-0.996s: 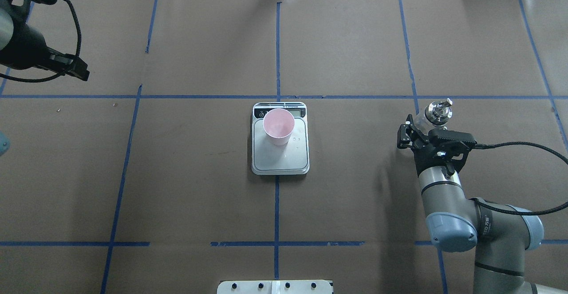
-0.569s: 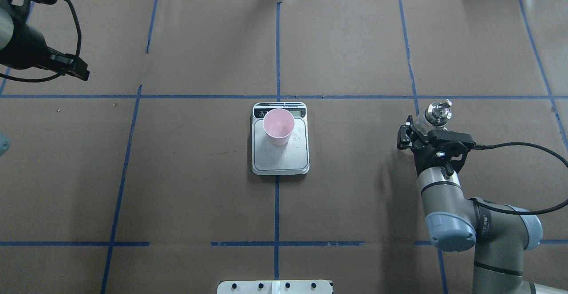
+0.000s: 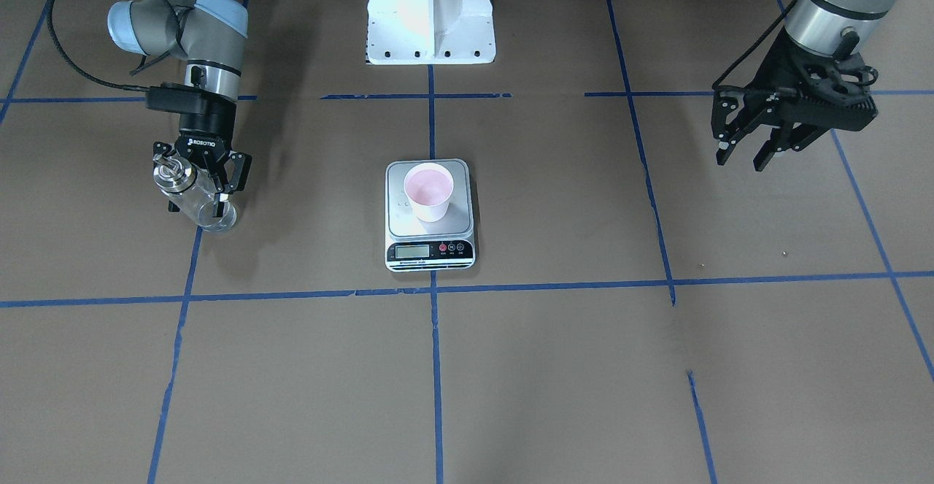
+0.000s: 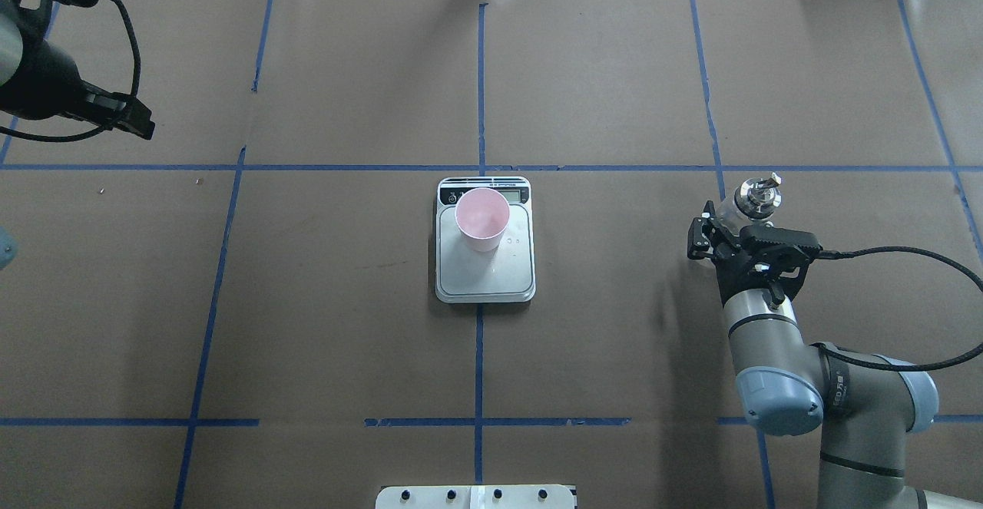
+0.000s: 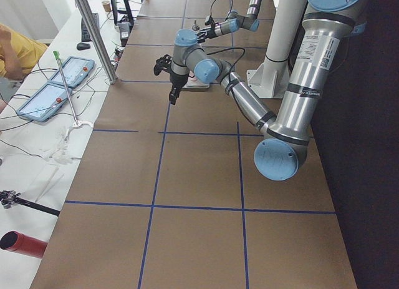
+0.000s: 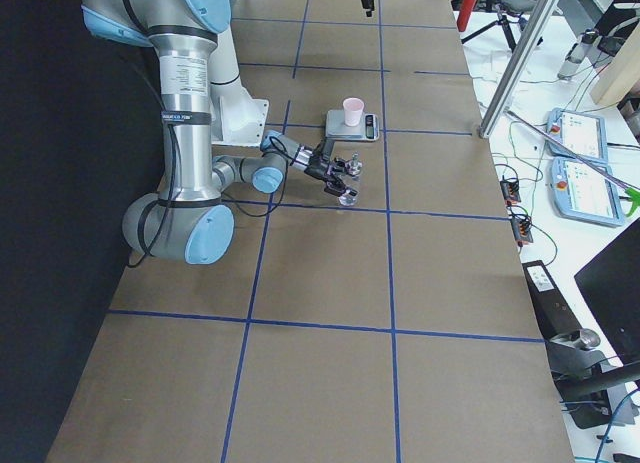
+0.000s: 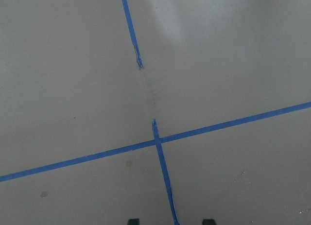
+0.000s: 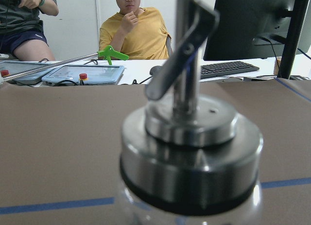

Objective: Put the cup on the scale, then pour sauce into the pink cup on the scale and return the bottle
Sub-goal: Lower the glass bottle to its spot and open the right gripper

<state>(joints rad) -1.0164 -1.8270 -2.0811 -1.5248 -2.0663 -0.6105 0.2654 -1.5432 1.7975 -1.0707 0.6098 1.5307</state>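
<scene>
The pink cup (image 4: 481, 217) stands upright on the silver platform of the scale (image 4: 485, 275), toward its display end; both also show in the front view, cup (image 3: 428, 190) and scale (image 3: 430, 252). My right gripper (image 4: 729, 216) is shut on the clear glass bottle (image 4: 756, 198) far to the right of the scale. The bottle (image 3: 195, 203) is upright, its base close to the table. The right wrist view is filled by its metal collar and spout (image 8: 189, 147). My left gripper (image 3: 739, 163) is open and empty, high over the table's left side.
Brown paper with blue tape lines (image 4: 480, 94) covers the table. The robot's white base (image 3: 430, 9) stands on the near side of the scale. Operators, tablets and a keyboard (image 8: 228, 68) lie beyond the table's far edge.
My right gripper and the bottle have moved down very slightly. The cup, the scale and the left arm have not moved.
</scene>
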